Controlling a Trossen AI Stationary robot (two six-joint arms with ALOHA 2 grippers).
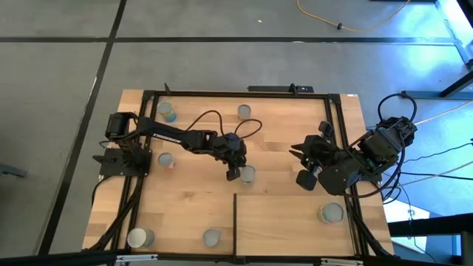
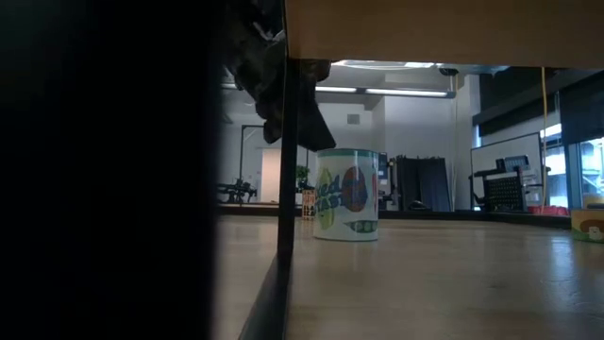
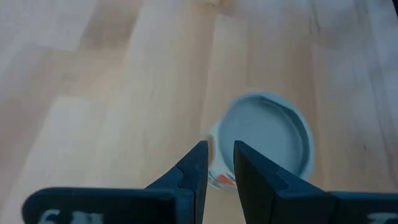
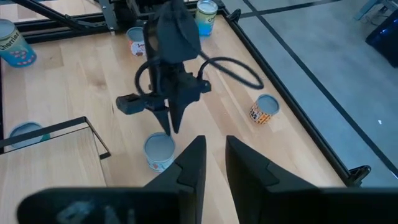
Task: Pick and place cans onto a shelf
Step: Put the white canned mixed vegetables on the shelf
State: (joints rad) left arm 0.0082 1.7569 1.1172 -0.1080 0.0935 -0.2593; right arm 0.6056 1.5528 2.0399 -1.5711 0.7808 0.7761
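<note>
The left claw (image 1: 233, 174) hangs near the middle of the tabletop (image 1: 281, 133), just beside a can (image 1: 247, 174) that stands upright there, a little short of the shelf (image 1: 295, 222) at the near right corner. Its fingers (image 3: 193, 171) are drawn narrow, only a slit between them, and hold nothing; they would have to spread before they could take the can.

The can looks like a small rigid tin with a smooth flat lid and a printed label, probably light and stiff but slick. The sides below the rim seem the best hold.

One can (image 1: 332, 213) already stands on the shelf; the others are scattered along the tabletop's edges.

The right claw (image 4: 210, 163) waits by the right edge, narrow and empty.
</note>
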